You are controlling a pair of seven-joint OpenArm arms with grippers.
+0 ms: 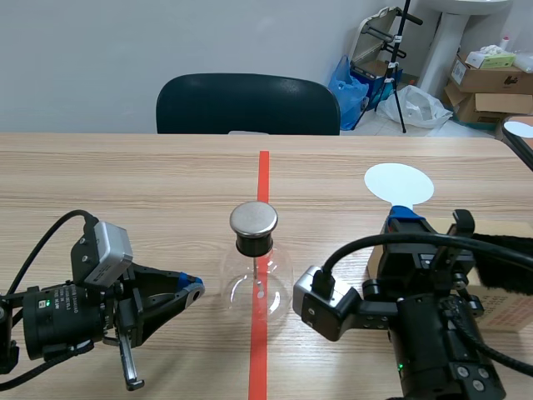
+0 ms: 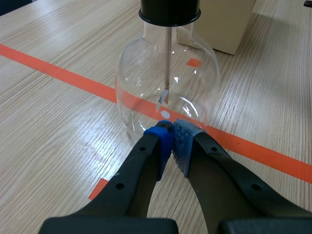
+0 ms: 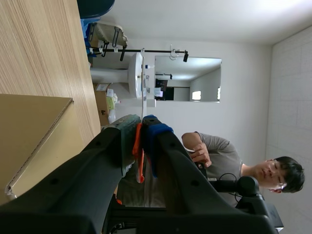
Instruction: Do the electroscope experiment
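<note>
The electroscope, a clear glass flask (image 1: 256,290) with a black stopper and a round metal cap (image 1: 253,218), stands on the red tape line at mid-table. A thin rod with foil hangs inside the flask (image 2: 166,87). My left gripper (image 1: 193,287) lies low on the table left of it, shut on nothing, and the tips of the left gripper (image 2: 171,129) almost touch the glass base. My right gripper (image 1: 405,215) is right of the flask, shut on the neck of a white round paddle (image 1: 399,182). Between the right gripper's (image 3: 144,129) pads shows only a thin orange edge (image 3: 139,153).
A cardboard box (image 1: 504,304) carrying a dark furry object (image 1: 504,258) sits at the right edge behind the right arm, also seen as the box (image 2: 219,24) beyond the flask. A dark chair (image 1: 248,104) stands at the far side. A person (image 3: 229,156) is in the background.
</note>
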